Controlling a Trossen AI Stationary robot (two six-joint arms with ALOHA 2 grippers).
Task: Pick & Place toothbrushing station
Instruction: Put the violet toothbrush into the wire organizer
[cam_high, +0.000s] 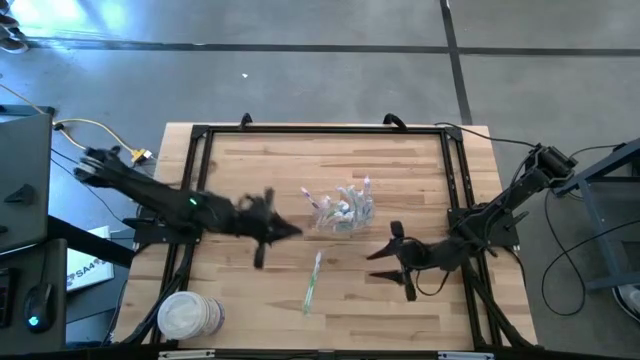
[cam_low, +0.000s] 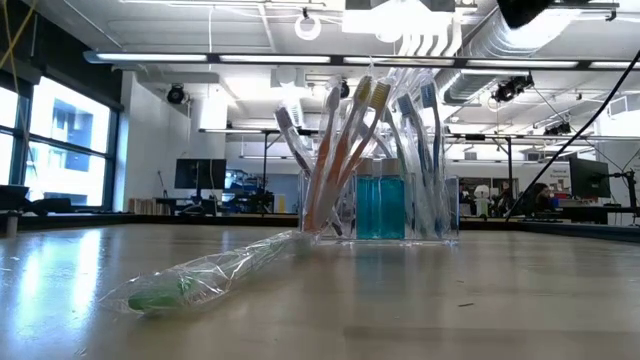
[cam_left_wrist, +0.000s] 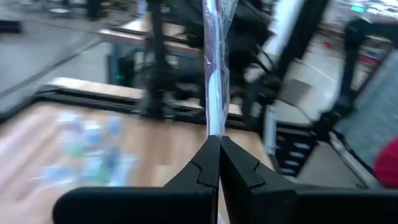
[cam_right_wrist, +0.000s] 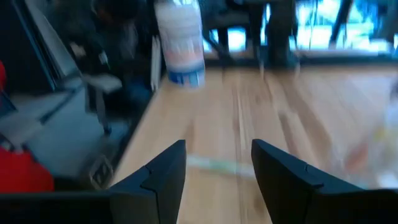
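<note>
One wrapped toothbrush (cam_high: 313, 281) lies loose on the wooden table (cam_high: 250, 170), at seven o'clock of the clear container (cam_high: 343, 213) bristling with brushes; the left gripper (cam_left_wrist: 219, 163), at nine o'clock of the container, is pressed together on another wrapped brush (cam_left_wrist: 214, 68), upright between its fingers; it should likely approach the container from above, handle first; the right gripper (cam_high: 385, 262) waits spread at four o'clock.
</note>
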